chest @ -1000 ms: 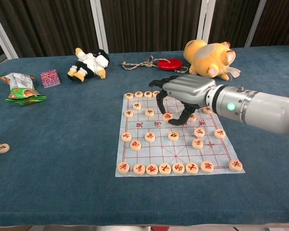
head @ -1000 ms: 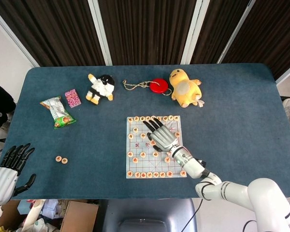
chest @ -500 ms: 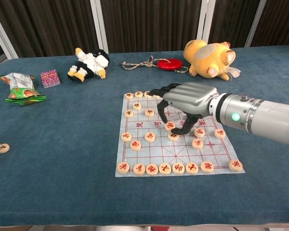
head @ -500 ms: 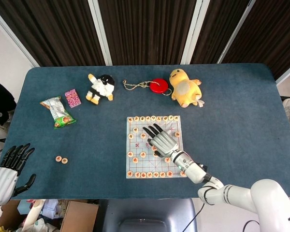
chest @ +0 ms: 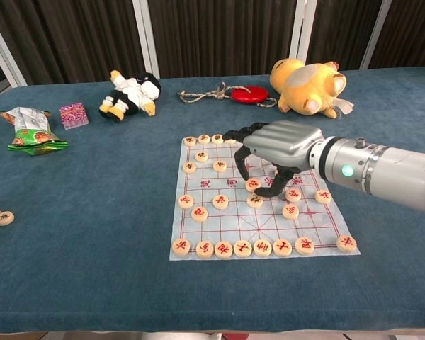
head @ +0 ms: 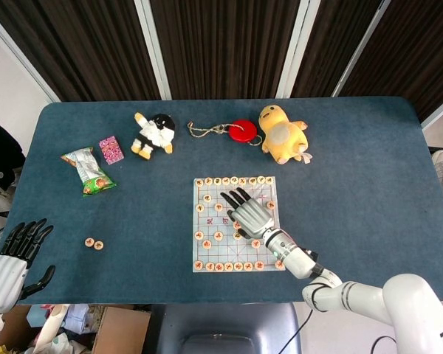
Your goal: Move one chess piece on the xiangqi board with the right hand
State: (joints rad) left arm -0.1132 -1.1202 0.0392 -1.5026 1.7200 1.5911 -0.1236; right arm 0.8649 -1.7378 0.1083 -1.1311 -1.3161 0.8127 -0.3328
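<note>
Dark blue felt-like table (head: 354,184) fills most of both views. Behind it: dark brown pleated curtains (head: 221,44) split by white vertical frames (head: 153,48). White wall (head: 11,81) on the left side. Cardboard box (head: 114,328) on the floor by the near edge. Light even, soft shadows.

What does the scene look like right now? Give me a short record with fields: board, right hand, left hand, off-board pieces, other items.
board: xiangqi board mid-table, pieces in rows
right hand: right hand over board centre, fingers curled down at a piece; grip unclear
left hand: left hand at near left table edge, holding nothing
off-board pieces: two pieces on the cloth, left of board
other items: snack bag, pink box, panda plush, red disc with rope, yellow plush
</note>
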